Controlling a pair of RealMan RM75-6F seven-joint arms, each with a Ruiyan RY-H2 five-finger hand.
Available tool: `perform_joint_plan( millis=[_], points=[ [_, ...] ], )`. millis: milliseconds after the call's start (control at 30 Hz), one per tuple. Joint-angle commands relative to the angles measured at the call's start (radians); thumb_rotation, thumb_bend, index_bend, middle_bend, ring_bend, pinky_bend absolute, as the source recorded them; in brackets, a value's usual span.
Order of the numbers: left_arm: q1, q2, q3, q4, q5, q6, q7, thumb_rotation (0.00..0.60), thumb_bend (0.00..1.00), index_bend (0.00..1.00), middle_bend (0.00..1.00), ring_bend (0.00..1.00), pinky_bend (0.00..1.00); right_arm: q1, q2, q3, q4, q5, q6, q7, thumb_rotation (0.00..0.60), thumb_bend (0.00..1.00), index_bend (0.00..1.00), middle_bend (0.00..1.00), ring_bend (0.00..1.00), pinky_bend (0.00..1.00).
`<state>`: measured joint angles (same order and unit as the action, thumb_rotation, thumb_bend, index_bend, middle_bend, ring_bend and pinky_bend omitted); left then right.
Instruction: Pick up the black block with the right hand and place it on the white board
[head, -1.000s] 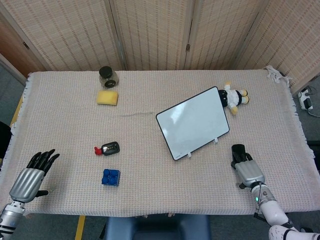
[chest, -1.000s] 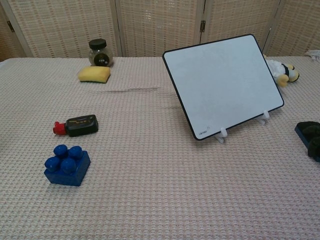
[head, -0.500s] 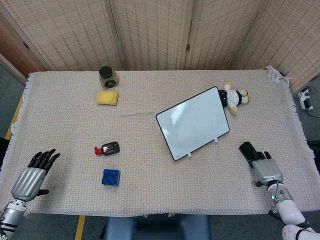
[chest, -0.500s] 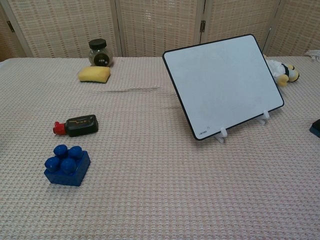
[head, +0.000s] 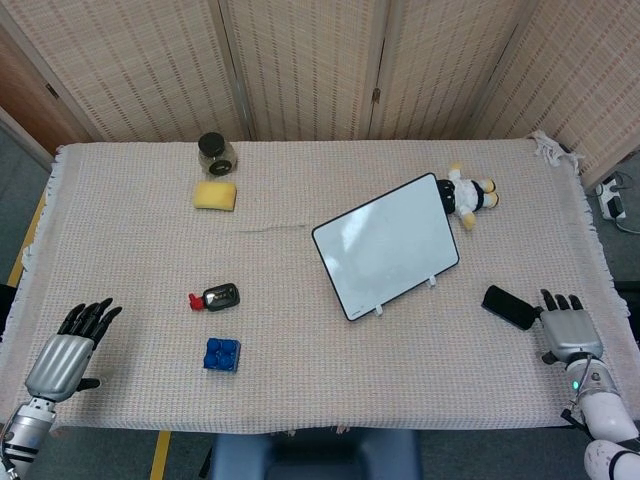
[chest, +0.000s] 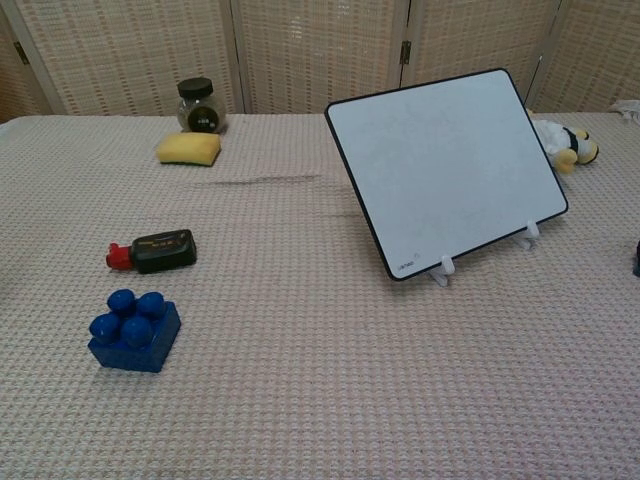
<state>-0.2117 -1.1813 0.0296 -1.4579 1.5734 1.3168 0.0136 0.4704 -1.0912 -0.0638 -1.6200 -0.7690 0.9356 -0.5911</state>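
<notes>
The black block lies flat on the cloth, near the right edge of the table and a little in front of the white board. It is not on the board, and nothing is holding it. The right hand is moving low over the cloth just beside the block, on the side away from the board. Its fingers point up the table and are spread apart, and it holds nothing. One fingertip is very close to the block, but it is hard to tell if they touch. In the chest view only a tiny dark bit shows at the right edge, so the block cannot be made out there. The white board stands tilted on small white feet, with a black rim around it. Just behind its far corner lies a small stuffed toy, black, white and yellow. Far off on the other side, the left hand hovers near the front left corner of the cloth, with its dark fingers spread and nothing in it. Between that hand and the board lie a blue block with round bumps and a small black bottle with a red cap, on its side. At the back sit a yellow sponge and, right behind it, a dark jar.
</notes>
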Motion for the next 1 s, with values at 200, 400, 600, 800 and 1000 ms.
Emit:
perform_joint_plan(
  millis=[200, 400, 600, 800, 1000],
  points=[
    [0.000, 0.006, 0.006, -0.007, 0.006, 0.005, -0.011, 0.600, 0.25, 0.01, 0.00, 0.00, 0.00, -0.048, -0.007, 0.089, 0.011, -0.024, 0.076, 0.182, 0.557, 0.29, 0.29, 0.00, 0.00, 0.00],
    [-0.002, 0.015, 0.011, -0.014, 0.024, 0.016, -0.036, 0.600, 0.25, 0.01, 0.00, 0.00, 0.00, -0.023, -0.060, 0.120, 0.011, 0.096, 0.022, 0.188, 0.558, 0.29, 0.28, 0.00, 0.00, 0.00],
    [-0.006, 0.022, 0.018, -0.008, 0.032, 0.011, -0.062, 0.600, 0.25, 0.01, 0.00, 0.00, 0.00, 0.011, -0.105, 0.136, 0.029, 0.179, 0.016, 0.158, 0.563, 0.29, 0.28, 0.00, 0.00, 0.00],
    [-0.009, 0.023, 0.018, 0.000, 0.019, -0.001, -0.072, 0.600, 0.25, 0.01, 0.00, 0.00, 0.00, 0.036, -0.126, 0.153, 0.074, 0.231, -0.009, 0.158, 0.565, 0.29, 0.28, 0.00, 0.00, 0.00],
    [-0.015, 0.019, 0.017, 0.004, 0.005, -0.021, -0.068, 0.600, 0.25, 0.02, 0.00, 0.00, 0.00, 0.056, -0.168, 0.159, 0.142, 0.268, -0.032, 0.155, 0.566, 0.29, 0.30, 0.00, 0.00, 0.00]
  ],
)
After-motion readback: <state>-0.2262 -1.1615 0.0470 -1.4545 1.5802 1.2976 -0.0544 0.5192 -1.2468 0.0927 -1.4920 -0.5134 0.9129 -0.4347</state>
